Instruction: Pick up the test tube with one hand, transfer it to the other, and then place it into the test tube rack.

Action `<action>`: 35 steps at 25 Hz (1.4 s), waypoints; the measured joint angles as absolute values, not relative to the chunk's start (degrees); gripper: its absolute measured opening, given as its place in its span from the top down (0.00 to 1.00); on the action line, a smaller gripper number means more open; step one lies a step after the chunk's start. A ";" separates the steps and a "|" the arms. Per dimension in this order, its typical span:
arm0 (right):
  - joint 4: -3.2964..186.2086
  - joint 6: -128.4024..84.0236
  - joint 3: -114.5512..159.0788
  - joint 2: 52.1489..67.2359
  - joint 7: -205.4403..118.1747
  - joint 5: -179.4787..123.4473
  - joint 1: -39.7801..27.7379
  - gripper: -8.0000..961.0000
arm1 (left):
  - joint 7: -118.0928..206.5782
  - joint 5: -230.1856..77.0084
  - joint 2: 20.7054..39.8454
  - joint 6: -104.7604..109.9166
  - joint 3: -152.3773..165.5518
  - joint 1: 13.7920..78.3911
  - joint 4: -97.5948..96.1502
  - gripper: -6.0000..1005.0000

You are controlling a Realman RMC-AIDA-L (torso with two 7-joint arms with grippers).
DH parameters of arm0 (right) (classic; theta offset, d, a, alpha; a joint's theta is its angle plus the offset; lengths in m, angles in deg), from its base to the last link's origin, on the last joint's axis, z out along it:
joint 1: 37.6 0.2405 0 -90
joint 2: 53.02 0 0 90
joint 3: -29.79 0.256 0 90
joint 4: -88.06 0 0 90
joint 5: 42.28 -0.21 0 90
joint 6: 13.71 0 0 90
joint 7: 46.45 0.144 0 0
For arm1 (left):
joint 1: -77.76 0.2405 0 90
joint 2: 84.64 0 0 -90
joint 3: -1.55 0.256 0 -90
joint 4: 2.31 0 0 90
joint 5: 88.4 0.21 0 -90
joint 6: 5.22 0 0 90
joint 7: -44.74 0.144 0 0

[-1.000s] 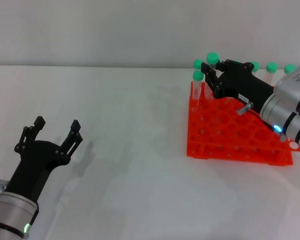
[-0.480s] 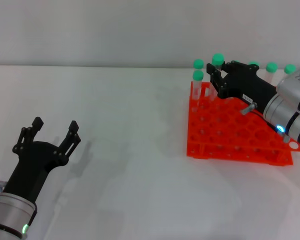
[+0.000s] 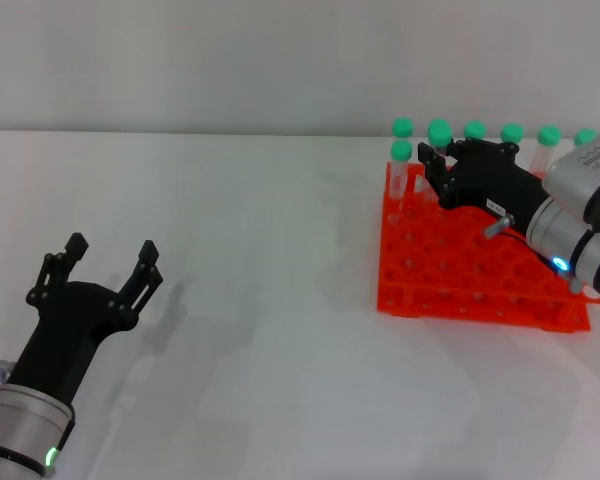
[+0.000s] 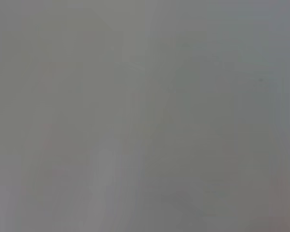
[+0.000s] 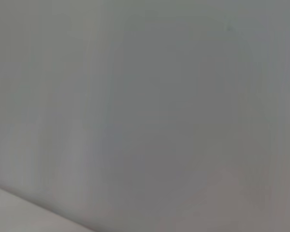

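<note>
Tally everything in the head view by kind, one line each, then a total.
Green-capped tubes: 7 showing
Orange rack: 1
Grippers: 2, left and right
Total: 10

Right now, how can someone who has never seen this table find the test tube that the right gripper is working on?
Find the bright orange plastic rack on the right side of the white table. A row of clear tubes with round green caps stands along its far edge. The test tube in question is the one directly at the fingertips of the black right gripper, second from the row's left end.
</note>
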State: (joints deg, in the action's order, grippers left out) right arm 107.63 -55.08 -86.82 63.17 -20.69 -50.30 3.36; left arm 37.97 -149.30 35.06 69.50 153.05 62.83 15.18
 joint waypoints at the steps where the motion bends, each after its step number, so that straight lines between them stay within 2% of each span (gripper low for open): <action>1: 107.70 -54.57 -86.84 63.17 -20.70 -50.22 3.42 0.64 | 37.97 -149.29 35.06 69.50 153.03 62.82 15.18 0.12; 26: 108.50 -53.22 -86.45 63.14 -22.40 -50.07 1.21 0.60 | 35.80 -149.35 35.06 69.80 152.98 62.73 15.18 0.12; 32: 109.64 -59.80 -83.40 62.48 -22.30 -49.87 -4.54 0.36 | 35.77 -149.38 35.07 69.89 152.87 62.87 15.17 0.12; 34: 109.23 -62.72 -81.25 62.32 -23.07 -49.78 -6.58 0.16 | 35.76 -149.47 35.07 69.90 152.80 62.92 15.17 0.12; 35: 108.64 -64.16 -79.88 62.36 -24.05 -49.78 -7.30 0.15 | 35.59 -149.50 35.07 69.93 152.78 62.94 15.18 0.12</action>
